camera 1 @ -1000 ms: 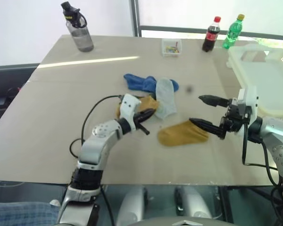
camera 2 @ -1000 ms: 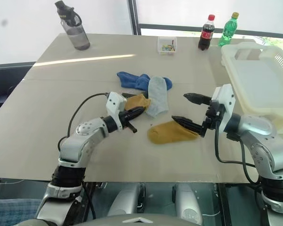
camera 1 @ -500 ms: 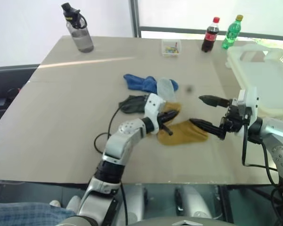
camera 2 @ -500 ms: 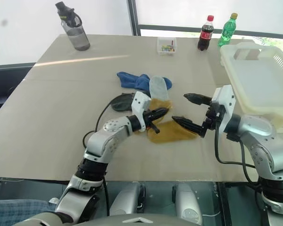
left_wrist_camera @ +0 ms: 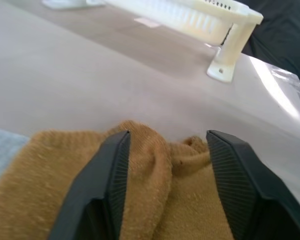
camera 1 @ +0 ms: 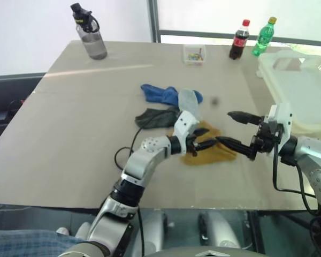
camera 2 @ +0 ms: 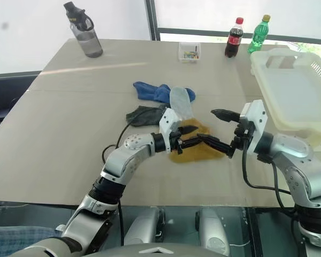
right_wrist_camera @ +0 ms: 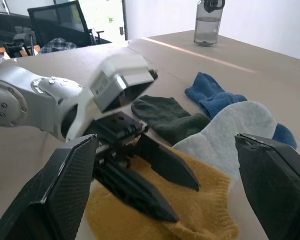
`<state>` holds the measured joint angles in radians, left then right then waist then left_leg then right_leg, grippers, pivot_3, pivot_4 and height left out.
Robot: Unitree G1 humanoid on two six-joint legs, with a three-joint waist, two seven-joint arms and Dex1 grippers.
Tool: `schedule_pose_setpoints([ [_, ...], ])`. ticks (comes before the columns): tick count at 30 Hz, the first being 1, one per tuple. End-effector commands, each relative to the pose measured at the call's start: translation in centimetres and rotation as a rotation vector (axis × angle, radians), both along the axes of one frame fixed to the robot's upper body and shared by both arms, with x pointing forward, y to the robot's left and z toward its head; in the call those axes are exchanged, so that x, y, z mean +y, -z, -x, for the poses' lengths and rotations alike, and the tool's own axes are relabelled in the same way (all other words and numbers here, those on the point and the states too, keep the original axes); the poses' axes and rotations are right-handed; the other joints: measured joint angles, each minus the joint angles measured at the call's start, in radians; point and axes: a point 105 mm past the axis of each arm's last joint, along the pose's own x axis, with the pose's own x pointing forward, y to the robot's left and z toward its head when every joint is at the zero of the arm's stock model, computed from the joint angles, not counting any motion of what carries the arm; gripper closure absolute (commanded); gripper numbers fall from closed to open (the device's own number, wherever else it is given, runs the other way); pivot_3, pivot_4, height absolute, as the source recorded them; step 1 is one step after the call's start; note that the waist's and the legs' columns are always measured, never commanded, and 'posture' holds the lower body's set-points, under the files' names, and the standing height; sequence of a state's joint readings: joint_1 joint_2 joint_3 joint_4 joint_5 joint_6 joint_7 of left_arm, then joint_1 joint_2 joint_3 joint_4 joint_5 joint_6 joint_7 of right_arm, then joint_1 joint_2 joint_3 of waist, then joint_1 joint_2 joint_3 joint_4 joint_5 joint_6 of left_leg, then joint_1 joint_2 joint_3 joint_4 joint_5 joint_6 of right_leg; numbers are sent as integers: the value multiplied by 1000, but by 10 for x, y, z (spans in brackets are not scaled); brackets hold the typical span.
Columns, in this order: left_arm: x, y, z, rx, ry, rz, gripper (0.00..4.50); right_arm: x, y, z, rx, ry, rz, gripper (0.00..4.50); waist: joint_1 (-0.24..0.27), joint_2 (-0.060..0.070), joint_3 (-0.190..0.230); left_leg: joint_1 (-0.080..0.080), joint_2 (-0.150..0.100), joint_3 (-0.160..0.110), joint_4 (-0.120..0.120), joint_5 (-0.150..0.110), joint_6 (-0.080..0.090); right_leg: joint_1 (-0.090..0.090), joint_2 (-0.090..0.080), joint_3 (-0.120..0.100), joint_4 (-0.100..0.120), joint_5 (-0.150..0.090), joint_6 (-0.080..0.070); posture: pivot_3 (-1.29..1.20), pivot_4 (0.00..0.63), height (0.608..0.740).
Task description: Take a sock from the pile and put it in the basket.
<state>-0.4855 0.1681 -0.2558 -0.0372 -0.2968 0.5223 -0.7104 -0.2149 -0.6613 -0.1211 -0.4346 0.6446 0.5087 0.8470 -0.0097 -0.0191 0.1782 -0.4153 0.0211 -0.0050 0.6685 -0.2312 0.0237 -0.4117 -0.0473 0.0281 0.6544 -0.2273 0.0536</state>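
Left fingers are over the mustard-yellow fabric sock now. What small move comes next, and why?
Probably close the left gripper. Its fingers stand apart with a raised fold of the mustard-yellow fabric sock between them, so a squeeze should catch it. The right gripper waits open beside the sock, and the large white plastic basket sits off to the right.

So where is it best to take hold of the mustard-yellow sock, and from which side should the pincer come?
Probably at the raised fold in the middle of the mustard-yellow sock, where the fabric bunches up off the table. The rest lies flat and offers little to pinch. Coming in level from the robot's left looks sensible: the left pincer already stands open astride that ridge.
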Motion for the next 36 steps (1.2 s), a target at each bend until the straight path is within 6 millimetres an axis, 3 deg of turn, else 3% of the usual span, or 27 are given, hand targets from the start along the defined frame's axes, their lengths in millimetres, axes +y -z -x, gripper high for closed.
schedule_pose_setpoints([
  [1, 27, -30, 1, -67, -110, 70, 2115, -7, 6, -13, 15, 76, 91, 0, -5, 0, 0, 0, 0, 0, 0, 0, 0, 0, 0, 0, 0, 0, 0, 0, 150, 740],
  [7, 74, -21, 9, 24, -298, 62, 2115, -14, 27, -37, 141, 189, 174, 0, -4, 0, 0, 1, 1, 0, 0, 0, 0, 0, 0, 0, 1, 0, 0, 0, 150, 740],
  [11, 99, 0, 21, 105, -383, 19, 2115, -7, 36, -46, 216, 198, 178, 0, -2, 0, 0, 0, 1, 0, 0, 0, 0, 0, 0, 0, 0, 0, 0, 0, 150, 740],
  [18, 109, 19, 31, 154, -430, -25, 2115, 4, 55, -54, 360, 218, 180, 0, 1, 0, 0, 0, 0, -1, 0, 0, 0, 0, 0, -1, 0, -2, -4, 0, 150, 740],
  [21, 110, 22, 32, 168, -444, -18, 2068, 6, 63, -54, 415, 233, 186, 786, -1, 0, 0, 0, 0, 0, 0, 0, 0, 0, -1, 0, 0, -2, -4, 0, 150, 740],
  [27, 112, 24, 32, 178, -451, -17, 2068, 5, 64, -56, 427, 253, 186, 3532, -2, 0, 0, 0, 0, 0, -1, 0, 0, -1, 0, 0, 0, -2, -4, 0, 150, 740],
  [28, 112, 24, 32, 179, -452, -17, 2068, 5, 64, -56, 426, 253, 186, 4223, -2, 0, 0, 0, 0, 0, -1, 0, 0, -1, 0, 0, 0, -2, -4, 0, 150, 740],
  [29, 113, 24, 32, 181, -453, -17, 2068, 5, 64, -55, 426, 254, 186, 4449, -2, 0, 0, 0, 0, 0, -1, 0, 0, -1, 0, 0, 0, -2, -4, 0, 150, 740],
  [36, 112, 26, 27, 195, -456, -5, 2068, 4, 64, -55, 416, 266, 183, 4449, -2, 0, 0, 0, 0, 0, -1, 0, 0, -1, 0, 0, 0, -2, -4, 0, 150, 740],
])
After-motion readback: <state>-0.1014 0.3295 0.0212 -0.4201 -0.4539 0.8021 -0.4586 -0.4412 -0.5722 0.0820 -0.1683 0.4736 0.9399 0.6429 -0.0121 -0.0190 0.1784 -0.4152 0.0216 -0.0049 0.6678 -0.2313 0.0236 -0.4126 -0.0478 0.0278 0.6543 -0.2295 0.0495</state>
